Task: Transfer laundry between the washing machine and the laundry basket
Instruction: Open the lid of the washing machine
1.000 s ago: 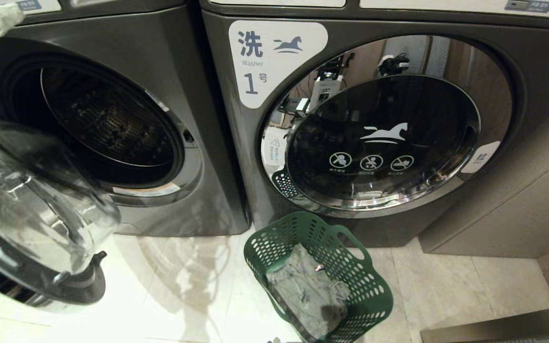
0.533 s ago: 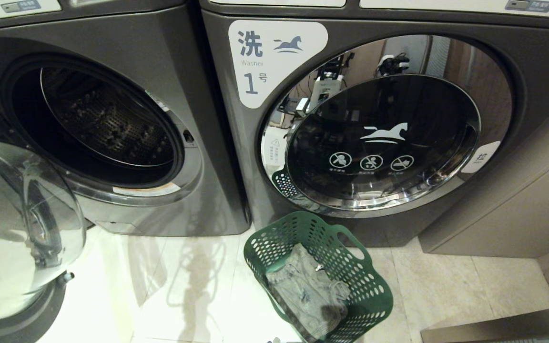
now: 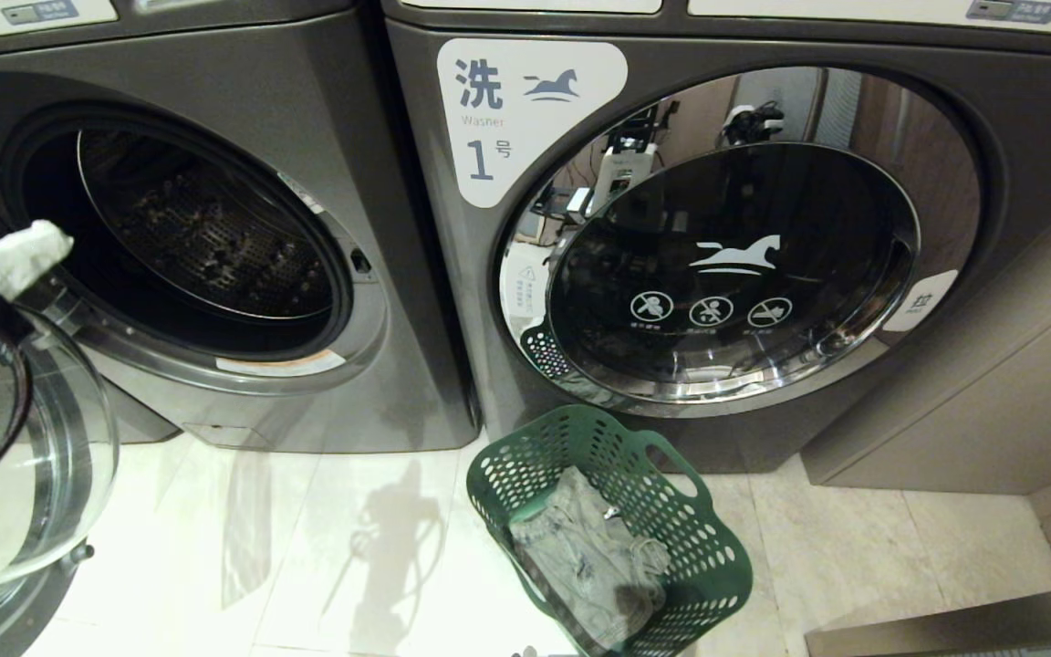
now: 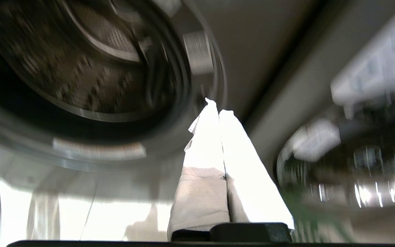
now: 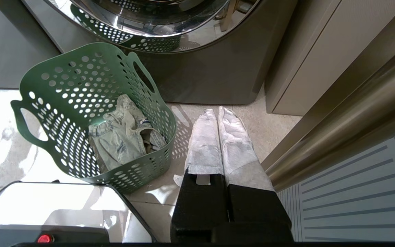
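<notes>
The washing machine [image 3: 197,237] on the left stands open, its dark drum [image 4: 81,61] bare inside. Its glass door [image 3: 33,474] is swung wide out to the left. My left gripper [image 3: 19,255] hangs at the far left, in front of the drum's left rim. Its white-wrapped fingers [image 4: 204,144] are pressed together, shut on nothing. The laundry [image 3: 580,557], a faded denim garment, lies in the dark green laundry basket [image 3: 717,557] on the floor in front of the right-hand machine. My right gripper [image 5: 214,111] is shut and empty above the floor, to the right of the laundry basket [image 5: 46,79].
A like machine labelled 1 [image 3: 726,265] stands closed behind the basket. A beige cabinet [image 3: 991,392] flanks it on the right, with a metal rail [image 5: 348,123] close to my right gripper. My own base [image 5: 46,206] sits near the basket.
The glass door has swung further out to the left. My left gripper has come down from the top left corner to beside the drum opening. Basket and laundry have not moved.
</notes>
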{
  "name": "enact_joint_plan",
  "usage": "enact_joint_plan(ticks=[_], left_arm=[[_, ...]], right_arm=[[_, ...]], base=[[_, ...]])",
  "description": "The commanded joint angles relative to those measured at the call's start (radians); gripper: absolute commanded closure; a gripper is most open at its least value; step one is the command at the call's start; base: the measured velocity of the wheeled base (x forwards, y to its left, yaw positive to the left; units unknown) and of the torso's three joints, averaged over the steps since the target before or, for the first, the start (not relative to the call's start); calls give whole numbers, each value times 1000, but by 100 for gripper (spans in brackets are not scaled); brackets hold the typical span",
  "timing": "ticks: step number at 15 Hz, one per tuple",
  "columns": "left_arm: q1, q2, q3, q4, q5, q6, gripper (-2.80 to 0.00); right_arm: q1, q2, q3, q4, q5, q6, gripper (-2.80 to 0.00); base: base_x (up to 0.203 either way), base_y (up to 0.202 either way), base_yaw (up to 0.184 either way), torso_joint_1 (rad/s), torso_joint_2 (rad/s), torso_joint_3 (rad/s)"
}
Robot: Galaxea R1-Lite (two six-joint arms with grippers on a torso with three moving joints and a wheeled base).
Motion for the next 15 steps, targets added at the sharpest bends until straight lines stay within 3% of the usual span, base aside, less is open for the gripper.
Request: enact_joint_plan(ticks=[1, 5, 7, 8, 10, 11, 13, 15], left_arm=[[-29, -147, 147, -2, -3, 23, 0], [-43, -327, 552, -40, -11, 140, 0], [-49, -352, 596, -12, -62, 181, 0], [-51, -353, 594, 62, -126, 218, 0], [-40, -348, 593, 133, -156, 328, 0], [-18, -331, 593, 132, -135, 357, 0], [24, -251, 591, 103, 59, 408, 0], [36, -127, 547, 10, 193, 426, 0]], right_arm=[[0, 0, 0, -1, 1, 0, 0], [0, 0, 1, 0, 0, 0, 0], [-1, 0, 0, 0, 1, 0, 0], [0, 0, 0, 0, 0, 0, 0], [0, 0, 1, 0, 2, 0, 0], [-1, 0, 1, 0, 1, -1, 0], [0, 0, -1, 0, 0, 0, 0], [-1, 0, 1, 0, 1, 0, 0]], base=[[0, 0, 0, 0, 0, 0], [0, 0, 0, 0, 0, 0], [0, 0, 0, 0, 0, 0], [0, 0, 0, 0, 0, 0], [0, 0, 0, 0, 0, 0], [0, 0, 0, 0, 0, 0], [0, 0, 0, 0, 0, 0], [0, 0, 0, 0, 0, 0]])
